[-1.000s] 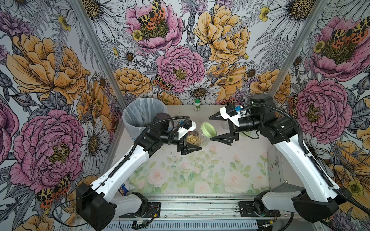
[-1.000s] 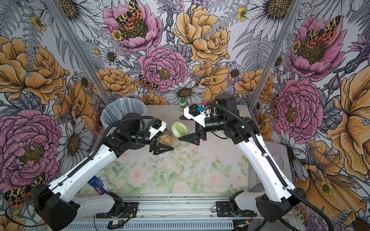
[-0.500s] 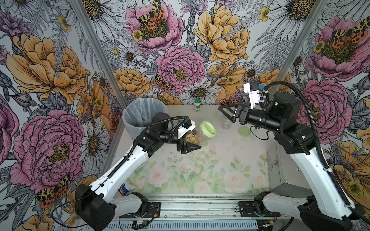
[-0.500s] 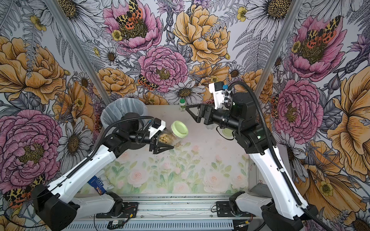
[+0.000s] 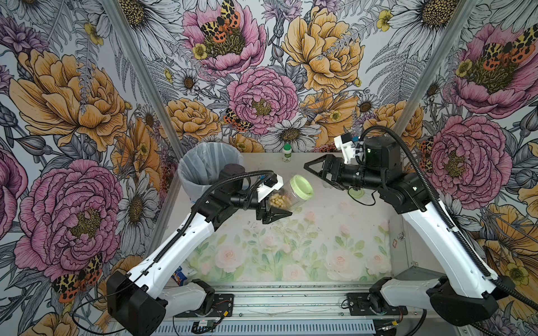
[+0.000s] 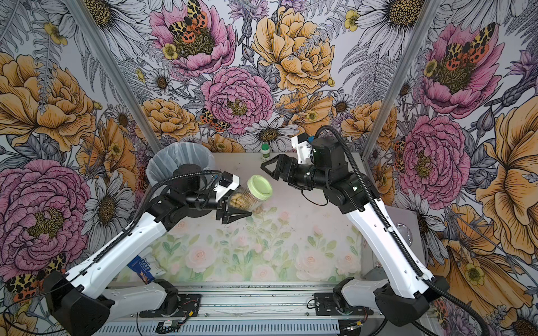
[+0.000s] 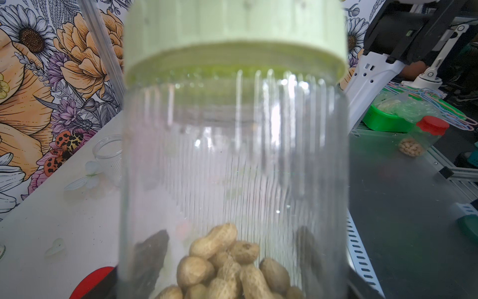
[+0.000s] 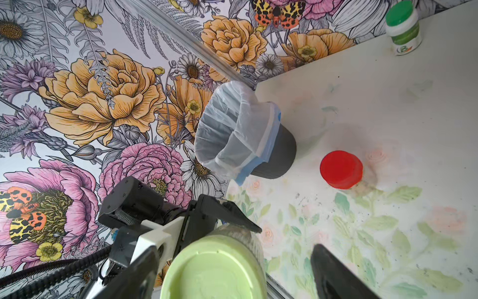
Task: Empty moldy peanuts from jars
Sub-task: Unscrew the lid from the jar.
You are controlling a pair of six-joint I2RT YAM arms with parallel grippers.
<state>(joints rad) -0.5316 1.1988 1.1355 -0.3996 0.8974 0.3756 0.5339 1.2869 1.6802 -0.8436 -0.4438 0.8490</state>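
Note:
A clear jar (image 5: 291, 195) (image 6: 251, 198) with a pale green lid (image 5: 302, 186) (image 8: 214, 269) is held tilted above the table, lid towards the right arm. My left gripper (image 5: 275, 205) (image 6: 233, 207) (image 7: 230, 259) is shut on its lower body. The moldy peanuts (image 7: 227, 266) (image 5: 277, 200) are heaped at its bottom. My right gripper (image 5: 316, 176) (image 6: 269, 174) (image 8: 232, 249) is open just beyond the lid, its jaws not yet around it, not closed on it. In the left wrist view a red-lidded jar (image 7: 419, 141) with peanuts stands on the grey side shelf.
A lined trash bin (image 5: 209, 165) (image 8: 240, 134) stands at the back left. A white bottle with a green cap (image 5: 287, 152) is at the back wall. A jar with a red lid (image 8: 341, 169), a loose green lid (image 5: 355, 192) and an open empty jar (image 7: 108, 155) are on the table.
My right gripper left the lid, swung back to the right, and has now come back close to the lid, still open. The left arm kept holding the jar nearly still.

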